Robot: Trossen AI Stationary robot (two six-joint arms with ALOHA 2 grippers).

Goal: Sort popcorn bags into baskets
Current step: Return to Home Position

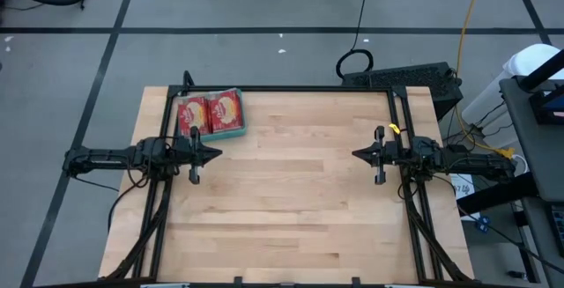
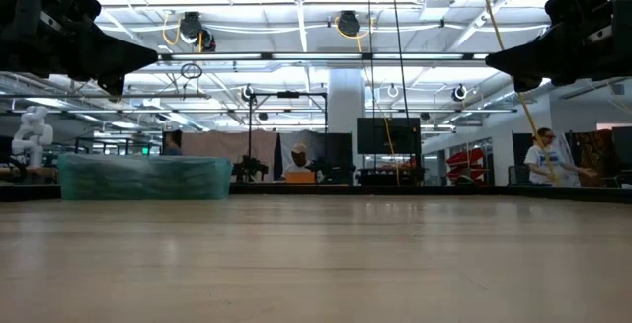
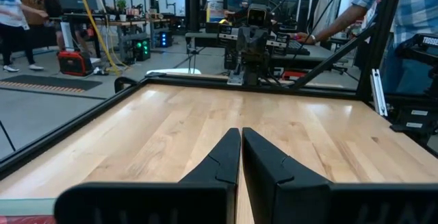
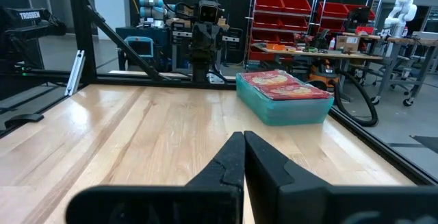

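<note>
1. You are at the closing step. Every one of the popcorn bags (image 1: 210,112) in view already lies in the basket (image 1: 231,136), so I judge the sorting done and only the parking of the arms left.
2. The basket stands at about 10 o'clock on the table (image 1: 291,200). Two red packets lie side by side on top. How many lie under them I cannot tell from these views.
3. Your left gripper (image 1: 216,154) hangs at 9 o'clock, just on the 6 o'clock side of the basket. Its fingers are pressed together on nothing.
4. Your right gripper (image 1: 357,154) hangs at 3 o'clock, well apart from the basket, pointing toward the table's middle. Its fingers are likewise together and empty.
5. The next move probably calls for no grasp at all. Settle both arms into rest, and keep the left one off the basket's wall as it goes.
</note>
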